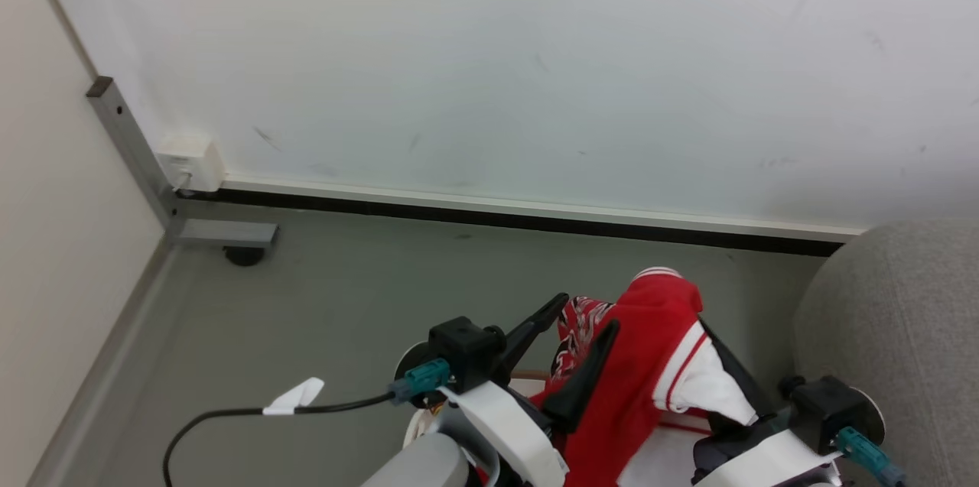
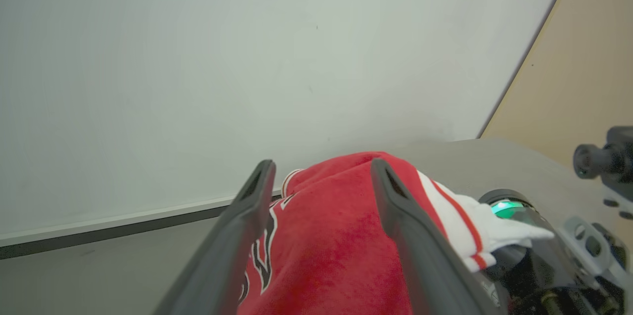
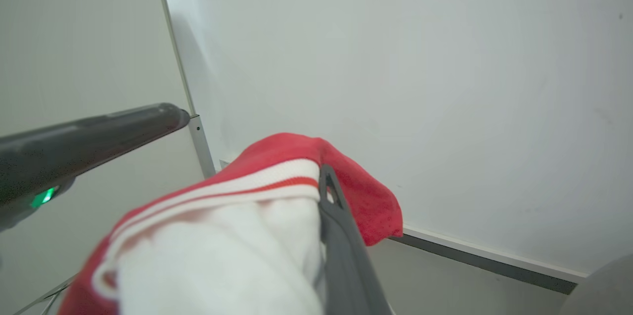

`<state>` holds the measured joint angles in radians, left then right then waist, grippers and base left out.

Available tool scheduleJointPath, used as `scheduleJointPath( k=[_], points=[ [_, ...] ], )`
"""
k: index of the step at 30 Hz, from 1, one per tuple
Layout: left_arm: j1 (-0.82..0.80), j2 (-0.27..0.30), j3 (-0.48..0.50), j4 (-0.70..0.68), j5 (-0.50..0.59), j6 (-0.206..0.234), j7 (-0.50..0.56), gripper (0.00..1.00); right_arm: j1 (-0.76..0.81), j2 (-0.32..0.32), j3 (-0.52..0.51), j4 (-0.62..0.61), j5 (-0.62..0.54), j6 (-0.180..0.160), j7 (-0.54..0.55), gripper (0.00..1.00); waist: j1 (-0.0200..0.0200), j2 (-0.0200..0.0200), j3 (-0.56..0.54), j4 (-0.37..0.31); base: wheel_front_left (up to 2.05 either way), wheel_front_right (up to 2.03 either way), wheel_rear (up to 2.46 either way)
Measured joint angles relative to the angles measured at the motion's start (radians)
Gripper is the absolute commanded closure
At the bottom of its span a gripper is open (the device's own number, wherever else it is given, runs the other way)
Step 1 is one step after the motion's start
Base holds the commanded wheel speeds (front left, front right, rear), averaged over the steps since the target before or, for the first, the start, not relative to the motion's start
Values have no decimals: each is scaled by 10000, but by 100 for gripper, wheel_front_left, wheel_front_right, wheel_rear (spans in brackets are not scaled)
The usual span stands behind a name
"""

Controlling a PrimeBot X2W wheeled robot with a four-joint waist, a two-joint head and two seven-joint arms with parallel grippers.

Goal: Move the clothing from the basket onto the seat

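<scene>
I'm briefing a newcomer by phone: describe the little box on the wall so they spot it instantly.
Find the white wall and follow the black strip at its foot left to the corner. There, against the slanted grey metal post, sits the box: small, cream, rounded, unlike the flat trim beside it.

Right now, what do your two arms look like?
Pale grey-white forearms. The left end effector and right end effector each have long dark fingers on a black block, with a teal plug at the wrist. A black cable with a white tag runs from the left plug.
</scene>
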<state>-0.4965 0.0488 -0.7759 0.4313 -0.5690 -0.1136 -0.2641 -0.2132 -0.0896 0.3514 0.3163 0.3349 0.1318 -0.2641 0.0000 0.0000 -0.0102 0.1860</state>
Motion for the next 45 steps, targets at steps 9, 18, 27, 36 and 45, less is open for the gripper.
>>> scheduleJointPath(
  k=[9,18,27,36,45],
  points=[
    [246,29,301,-274,623,-88,0,0,28,-251,-1216,-1304,4,2,-2,100,0,0,239,-1245,0,0,0],
    [481,52,529,-617,1360,-125,0,0,215,-732,-2690,-2644,-113,0,0,100,0,0,392,-2948,0,0,0],
    [690,48,677,-807,1996,-151,-2,0,1034,-963,-3283,-3254,58,0,0,100,0,1,348,-4613,0,0,0],
    [706,40,560,-754,2088,-151,0,0,1135,-1097,-3333,-3365,328,0,0,100,0,0,601,-5446,0,0,0],
    [277,337,412,-732,2088,-151,0,0,-927,-1833,-3799,-2869,1093,0,286,100,0,1,1450,-5210,0,0,0]
  ],
)
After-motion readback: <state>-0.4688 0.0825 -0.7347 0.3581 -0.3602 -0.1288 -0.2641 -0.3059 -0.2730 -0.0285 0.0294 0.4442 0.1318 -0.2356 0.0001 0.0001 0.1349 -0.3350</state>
